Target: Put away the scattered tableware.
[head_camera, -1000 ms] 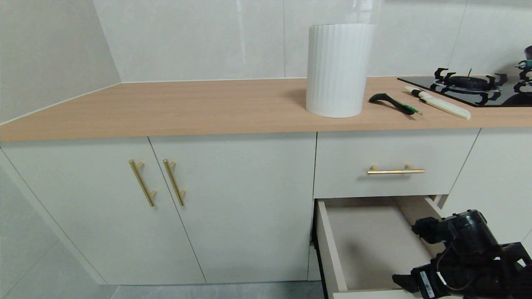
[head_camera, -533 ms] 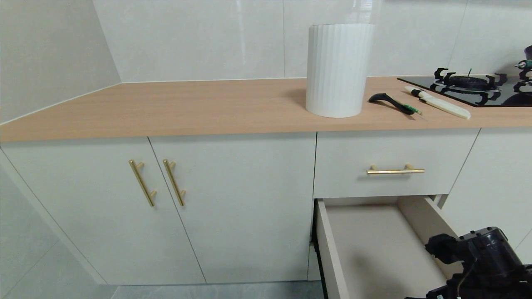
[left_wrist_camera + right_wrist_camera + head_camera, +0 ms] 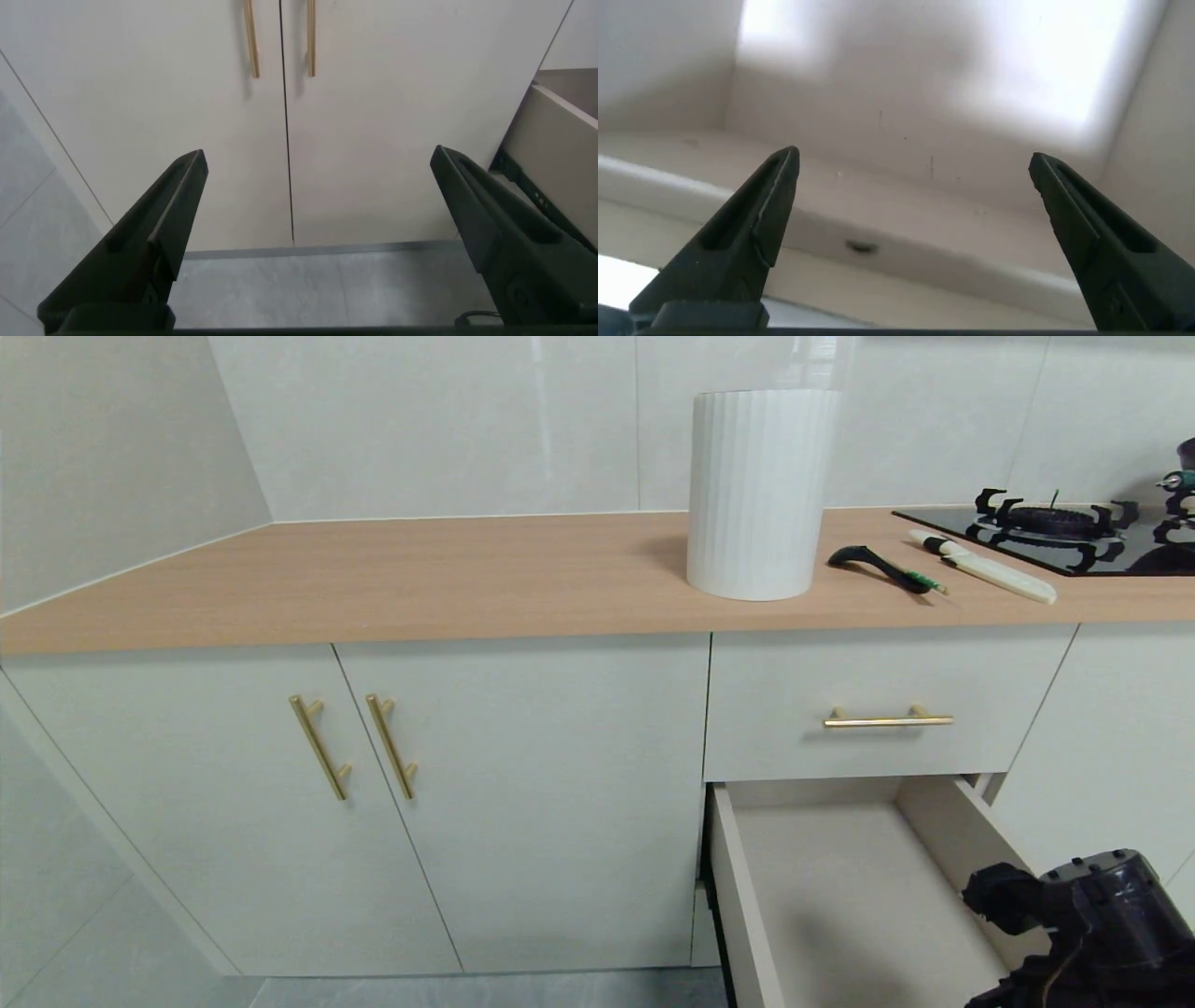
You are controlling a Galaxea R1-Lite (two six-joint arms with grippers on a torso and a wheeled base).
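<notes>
Found left tool (image 3: 318, 161) spread wide facing cabinet doors (image 3: 392, 140), right tool (image 3: 912, 159) spread wide at open drawer (image 3: 742, 896), lower right; knife (image 3: 985, 577), black utensil (image 3: 878, 565) on surface (image 3: 420, 579), upper right.

My left fingers (image 3: 159, 233) and right fingers (image 3: 747, 233) look like matt black plastic. The tabletop (image 3: 420, 569) shows matt wood grain; the wall tiles (image 3: 448, 420) are glossy. The ribbed white canister (image 3: 758, 495) looks smooth. The cabinet doors (image 3: 523, 803) are matt, and the drawer handle (image 3: 888, 720) is brushed brass-coloured metal. The hob (image 3: 943, 523) looks like glossy black glass.
</notes>
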